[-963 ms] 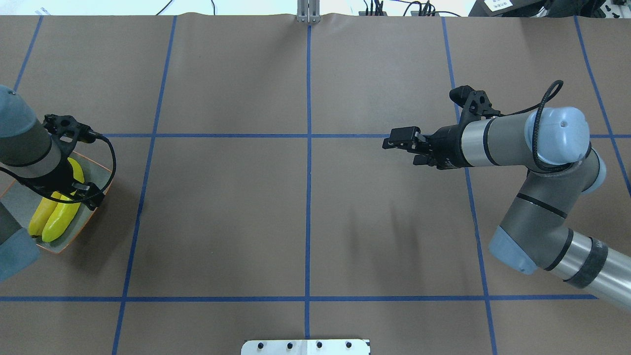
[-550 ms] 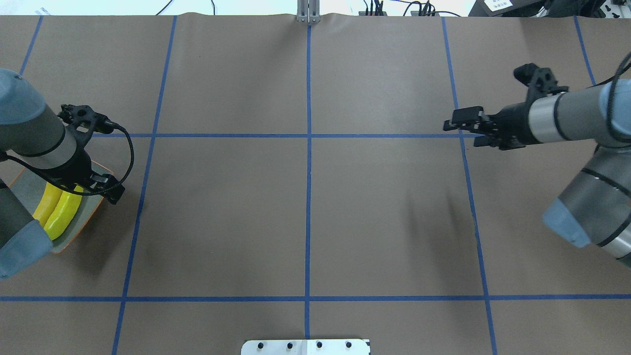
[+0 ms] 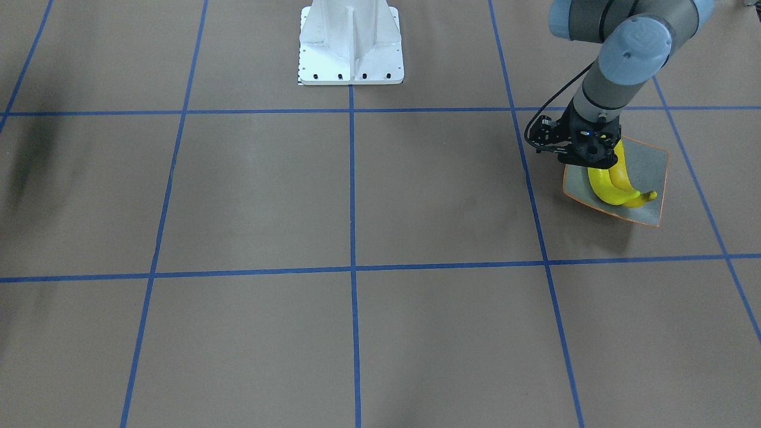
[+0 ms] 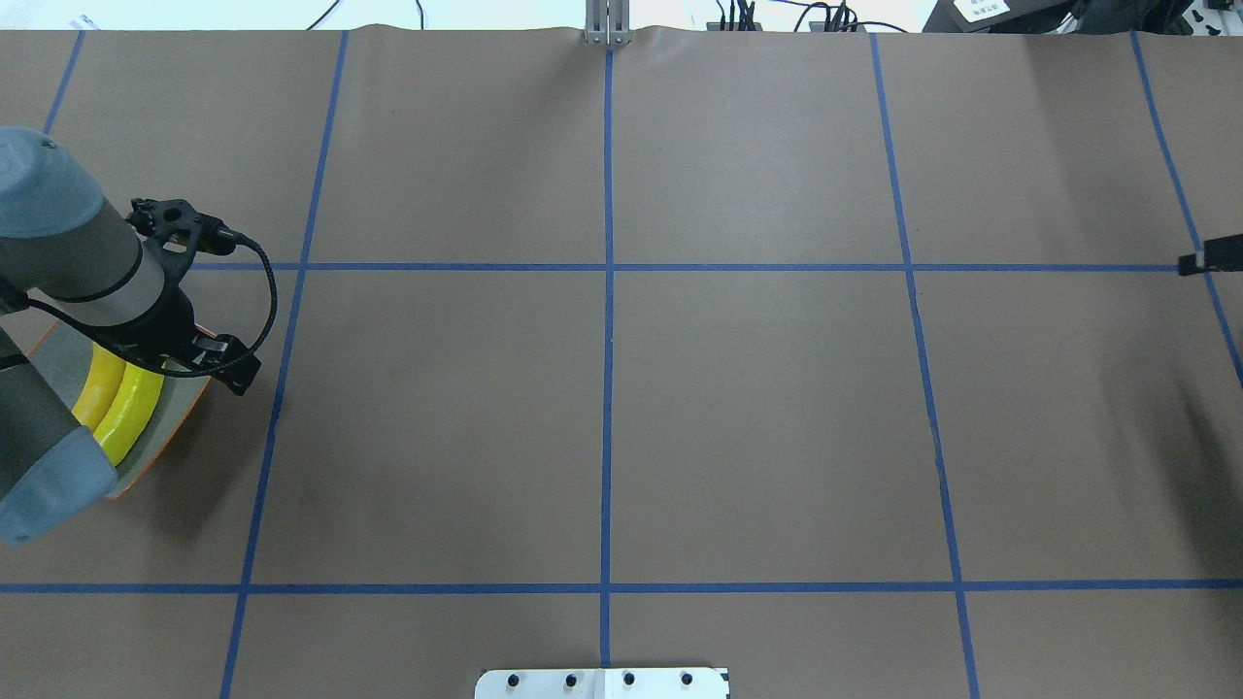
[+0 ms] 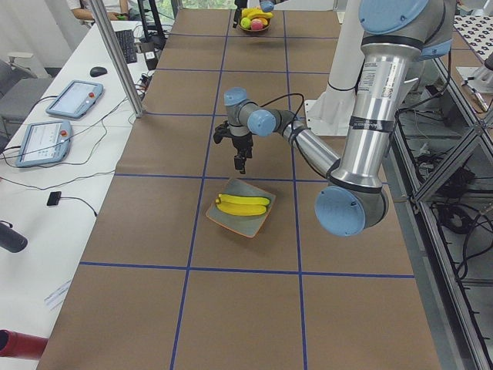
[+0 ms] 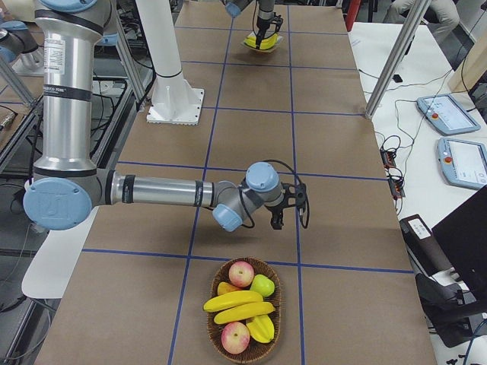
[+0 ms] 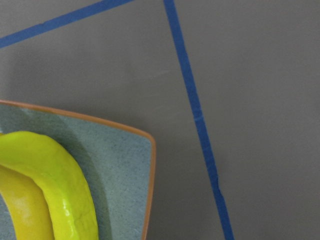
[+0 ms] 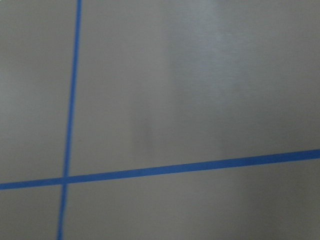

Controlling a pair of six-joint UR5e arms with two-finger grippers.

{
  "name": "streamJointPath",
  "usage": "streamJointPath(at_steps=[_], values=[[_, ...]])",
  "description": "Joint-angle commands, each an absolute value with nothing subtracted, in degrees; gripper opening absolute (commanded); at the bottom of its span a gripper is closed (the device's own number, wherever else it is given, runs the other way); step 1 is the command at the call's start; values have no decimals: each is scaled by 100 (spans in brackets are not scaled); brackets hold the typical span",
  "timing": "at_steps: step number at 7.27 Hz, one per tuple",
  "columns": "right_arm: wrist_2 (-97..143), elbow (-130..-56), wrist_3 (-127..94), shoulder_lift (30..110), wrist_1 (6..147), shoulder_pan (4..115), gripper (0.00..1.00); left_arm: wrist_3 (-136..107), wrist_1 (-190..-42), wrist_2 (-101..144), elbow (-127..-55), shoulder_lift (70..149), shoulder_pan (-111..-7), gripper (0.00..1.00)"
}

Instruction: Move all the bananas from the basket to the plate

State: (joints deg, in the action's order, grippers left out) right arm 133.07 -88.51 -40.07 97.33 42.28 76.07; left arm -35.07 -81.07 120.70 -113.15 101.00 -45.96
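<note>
Two yellow bananas lie side by side on the grey-green, orange-rimmed plate at the table's left end. They also show in the overhead view and the left wrist view. My left gripper hangs just above the plate's inner edge, empty, with its jaws apart. More bananas lie in the wicker basket at the far right end. My right gripper hovers over the table short of the basket. Only a fingertip shows in the overhead view, but its jaws are open.
The basket also holds red and green apples. The robot's white base stands at mid-table on the robot's side. Blue tape lines grid the brown table cover. Tablets and cables lie on a side bench beyond the table's far edge.
My left gripper has moved right and away from the bananas, which stay on the plate. My right arm has swung back to the right, almost out of the overhead view.
</note>
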Motion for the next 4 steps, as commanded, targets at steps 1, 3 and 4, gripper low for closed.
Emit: streamJointPath(at_steps=[1, 3, 4], values=[[13333, -8675, -2029, 10413, 4682, 8364, 100, -3586, -8121, 12067, -11224, 10134, -4588, 99], [13246, -8649, -797, 10852, 4939, 8735, 100, -3586, -8121, 12067, -11162, 10134, -4588, 99], [13158, -8622, -521, 10976, 4931, 8806, 100, -3586, -8121, 12067, -11153, 10134, -4588, 99]])
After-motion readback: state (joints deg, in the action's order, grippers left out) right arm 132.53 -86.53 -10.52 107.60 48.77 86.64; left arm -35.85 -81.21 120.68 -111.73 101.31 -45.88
